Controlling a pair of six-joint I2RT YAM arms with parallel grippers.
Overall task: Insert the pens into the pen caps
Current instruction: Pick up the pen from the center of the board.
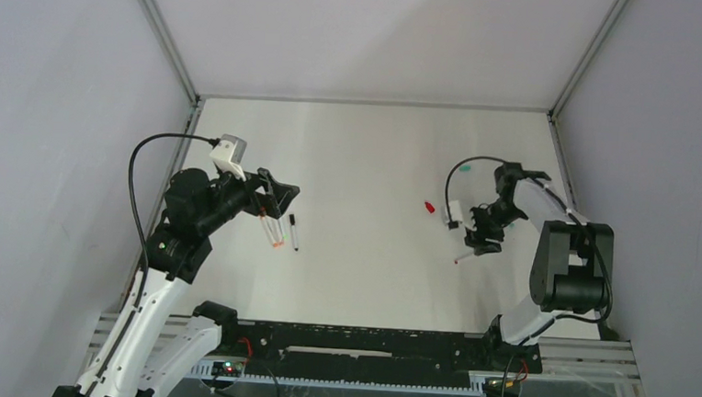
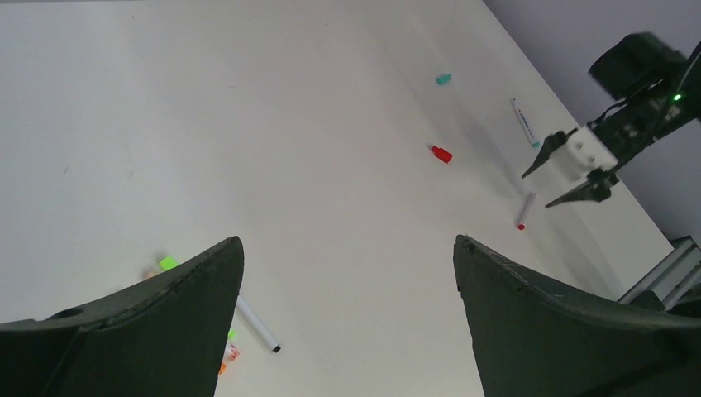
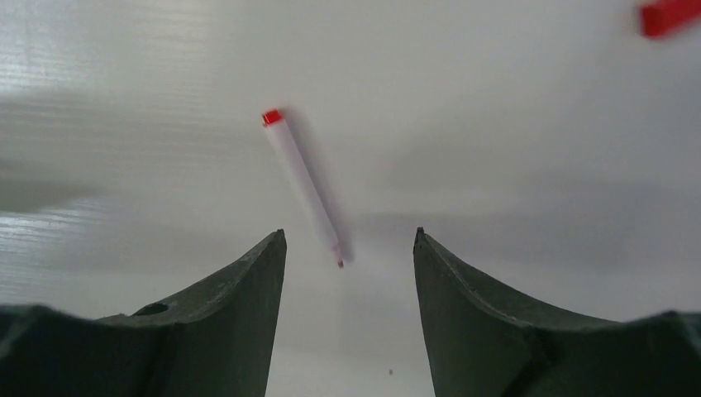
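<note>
Two sets of jaws, both empty. The right jaws stand partly open just over the red pen point(image 3: 302, 186) lying on the worktop point(image 1: 368, 163), red cap point(image 1: 430, 206) nearby. The left jaws gape wide above the black pen point(image 1: 294, 232).

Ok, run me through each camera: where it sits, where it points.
Top external: above and behind the robot, looking down at the table; left arm and right arm show.
Left wrist: on the left gripper, facing across the table toward the right gripper; its open fingers show.
Right wrist: on the right gripper, looking down at the red pen, framed by its open fingers.
Shared: red pen and red cap appear in all three.
</note>
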